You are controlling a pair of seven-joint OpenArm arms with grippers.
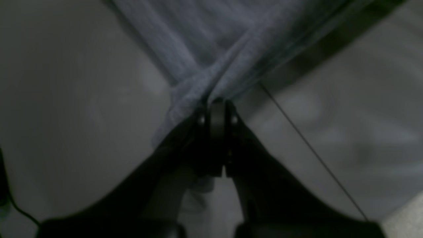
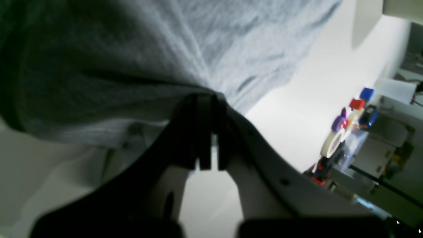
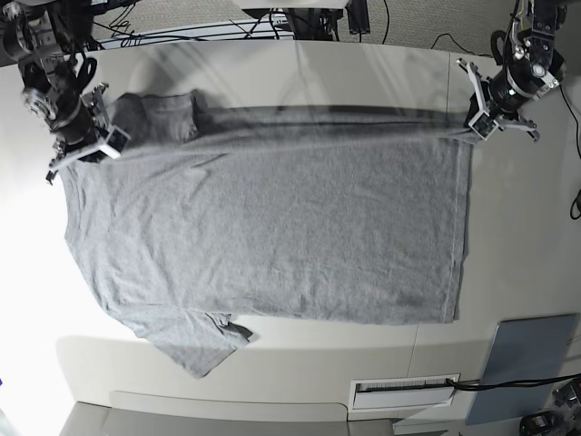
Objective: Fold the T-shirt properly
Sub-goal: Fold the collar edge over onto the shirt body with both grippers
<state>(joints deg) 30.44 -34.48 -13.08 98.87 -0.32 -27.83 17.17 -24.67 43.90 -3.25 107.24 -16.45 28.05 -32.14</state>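
The heather-grey T-shirt (image 3: 272, 227) lies spread across the white table (image 3: 508, 227), plain side up, with no lettering showing. One sleeve points to the front left and the other lies bunched at the back left. My left gripper (image 3: 474, 129) at the back right is shut on the shirt's hem; in the left wrist view (image 1: 216, 102) the cloth (image 1: 211, 43) fans out from its shut jaws. My right gripper (image 3: 74, 153) at the back left is shut on the shoulder edge; in the right wrist view (image 2: 208, 97) the cloth (image 2: 198, 49) drapes over its fingers. A line of cloth in from the far edge is stretched between the two grippers.
A flat grey-blue pad (image 3: 526, 363) lies at the front right corner. A white vent plate (image 3: 404, 391) sits in the front edge. Cables (image 3: 227, 32) run behind the table. Tape rolls and small coloured objects (image 2: 333, 142) stand off the table's side.
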